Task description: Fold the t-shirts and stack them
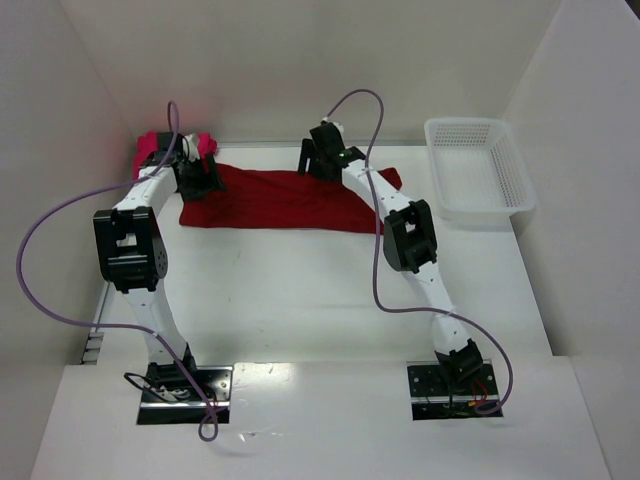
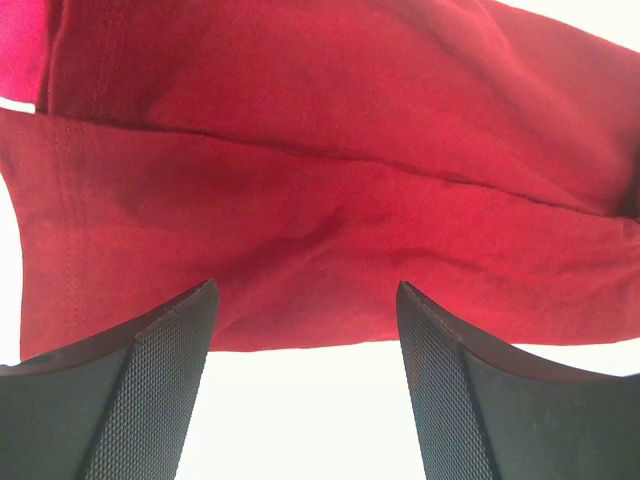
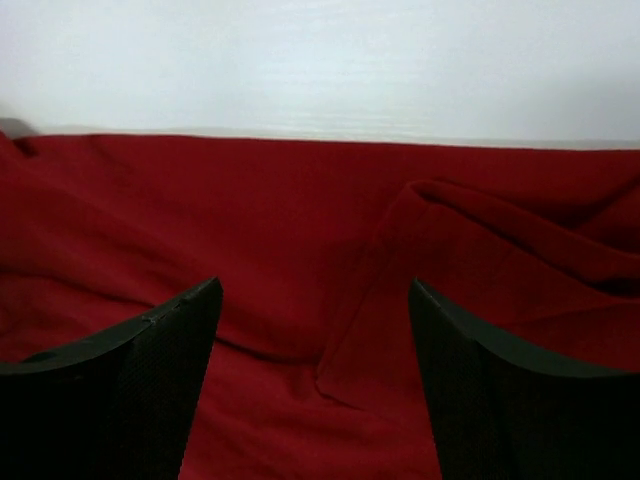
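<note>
The dark crimson t-shirt (image 1: 270,200) lies spread and partly folded across the back of the table. A bright magenta-pink t-shirt (image 1: 150,146) is bunched at the back left corner, partly hidden by the left arm. My left gripper (image 1: 200,180) is low at the crimson shirt's left end. In the left wrist view it (image 2: 307,290) is open, with bare table between the fingers and the shirt's folded edge (image 2: 330,250) just ahead. My right gripper (image 1: 318,160) hovers over the shirt's back edge. Its wrist view shows it (image 3: 315,285) open above a cloth fold (image 3: 400,300), holding nothing.
A white mesh basket (image 1: 480,165) stands at the back right. White walls close the table at the back and both sides. A sliver of magenta cloth (image 2: 20,40) shows at the top left of the left wrist view. Purple cables loop off both arms.
</note>
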Motion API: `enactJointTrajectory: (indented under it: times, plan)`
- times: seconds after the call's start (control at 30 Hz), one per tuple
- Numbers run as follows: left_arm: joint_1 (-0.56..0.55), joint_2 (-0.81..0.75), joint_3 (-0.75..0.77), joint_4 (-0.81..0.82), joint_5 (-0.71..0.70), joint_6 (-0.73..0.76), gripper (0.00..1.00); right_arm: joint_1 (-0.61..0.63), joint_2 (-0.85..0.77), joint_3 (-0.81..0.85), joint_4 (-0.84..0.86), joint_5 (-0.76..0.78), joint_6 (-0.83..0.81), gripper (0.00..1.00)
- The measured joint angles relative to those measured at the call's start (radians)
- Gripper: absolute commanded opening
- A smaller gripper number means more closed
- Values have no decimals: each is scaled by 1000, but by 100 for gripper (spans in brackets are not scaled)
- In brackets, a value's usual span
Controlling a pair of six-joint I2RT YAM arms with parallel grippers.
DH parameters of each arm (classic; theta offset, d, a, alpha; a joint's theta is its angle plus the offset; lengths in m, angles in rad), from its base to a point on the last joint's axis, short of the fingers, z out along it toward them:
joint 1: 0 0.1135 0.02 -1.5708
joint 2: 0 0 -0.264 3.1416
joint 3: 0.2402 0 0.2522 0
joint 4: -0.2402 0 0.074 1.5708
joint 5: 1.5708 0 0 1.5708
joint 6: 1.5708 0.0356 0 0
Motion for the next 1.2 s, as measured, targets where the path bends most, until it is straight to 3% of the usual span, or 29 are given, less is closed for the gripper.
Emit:
enactJointTrajectory:
  times: [0.4, 0.8, 1.03, 1.2]
  plan:
    - [26, -28, -50, 2, 2, 0, 80, 9, 84, 39, -55, 122, -64, 80]
    - [28, -64, -81, 5, 2, 2, 80, 9, 125, 130, -50, 163, -77, 66]
    - [28, -64, -85, 5, 2, 3, 80, 9, 155, 130, -54, 163, -84, 46]
    - [28, -64, -85, 5, 2, 3, 80, 9, 164, 140, -51, 172, -86, 24]
